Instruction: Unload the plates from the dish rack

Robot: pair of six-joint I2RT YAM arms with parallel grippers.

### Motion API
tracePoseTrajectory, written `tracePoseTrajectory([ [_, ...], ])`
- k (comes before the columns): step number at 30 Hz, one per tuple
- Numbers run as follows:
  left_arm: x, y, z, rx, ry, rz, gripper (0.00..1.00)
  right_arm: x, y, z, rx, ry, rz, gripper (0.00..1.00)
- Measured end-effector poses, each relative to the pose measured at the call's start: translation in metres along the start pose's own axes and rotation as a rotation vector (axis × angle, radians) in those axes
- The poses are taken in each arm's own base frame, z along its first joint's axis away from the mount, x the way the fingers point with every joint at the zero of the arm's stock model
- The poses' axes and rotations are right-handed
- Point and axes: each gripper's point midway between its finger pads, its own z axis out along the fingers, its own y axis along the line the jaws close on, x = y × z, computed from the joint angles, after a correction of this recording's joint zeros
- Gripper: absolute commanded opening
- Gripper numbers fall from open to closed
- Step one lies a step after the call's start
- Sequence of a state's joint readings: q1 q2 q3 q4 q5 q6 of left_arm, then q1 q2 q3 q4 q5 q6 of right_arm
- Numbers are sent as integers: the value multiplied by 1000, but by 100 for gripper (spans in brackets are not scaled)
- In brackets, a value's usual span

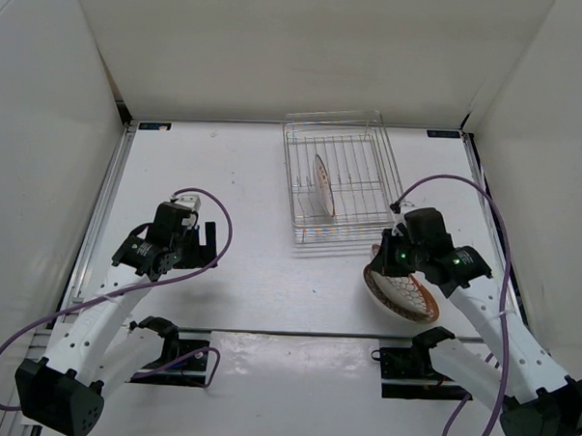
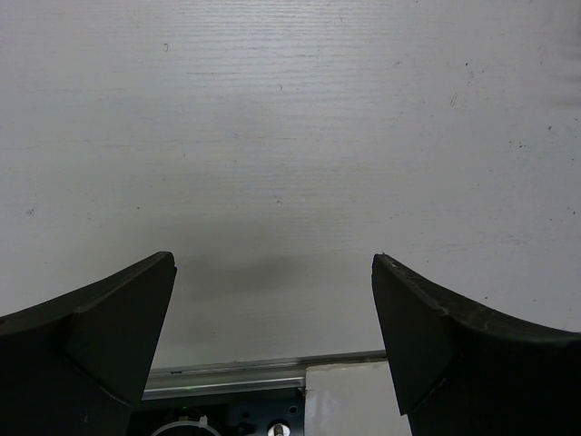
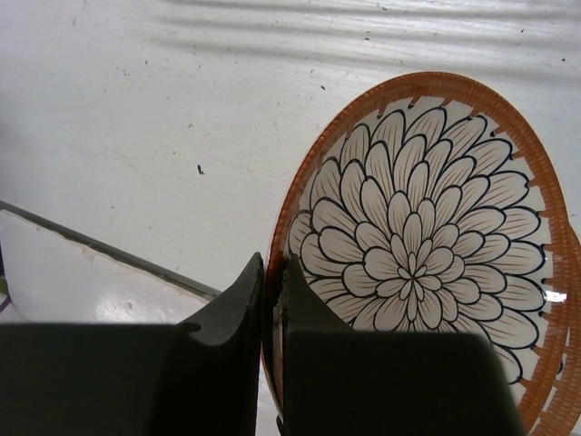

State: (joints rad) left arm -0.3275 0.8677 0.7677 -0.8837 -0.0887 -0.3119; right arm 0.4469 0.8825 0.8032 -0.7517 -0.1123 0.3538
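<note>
Left gripper [image 2: 272,309]: jaws wide apart, empty, hovering over table [image 2: 290,109]; likely parked clear of work. Rack [image 1: 291,179] mid-back: small plate [image 1: 320,185] stands on edge between prongs, not yet unloaded. Right gripper [image 3: 272,272]: pinched tight on rim of large plate [image 3: 418,263], plate tilted, just outside rack's front-right corner, probably for set-down.

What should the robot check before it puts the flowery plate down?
1. Jaws of right gripper shut on petal plate rim: ok.
2. Plate out of the dish rack: ok.
3. Spot on the table under the plate free: cannot tell, plate hides it.
4. Open left gripper away from the plate: ok.
5. Rack emptied: not ok, small plate stands inside.
</note>
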Motion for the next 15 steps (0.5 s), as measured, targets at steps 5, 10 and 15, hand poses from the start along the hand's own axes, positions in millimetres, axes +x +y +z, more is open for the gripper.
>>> tracePoseTrajectory([
  [5, 0, 0, 0, 0, 0, 0, 100, 15, 0, -1, -5, 47, -1, 26],
  [10, 0, 0, 0, 0, 0, 0, 100, 59, -4, -5, 11, 238, 42, 26],
  [15, 0, 0, 0, 0, 0, 0, 100, 80, -7, -11, 36, 333, 69, 35],
])
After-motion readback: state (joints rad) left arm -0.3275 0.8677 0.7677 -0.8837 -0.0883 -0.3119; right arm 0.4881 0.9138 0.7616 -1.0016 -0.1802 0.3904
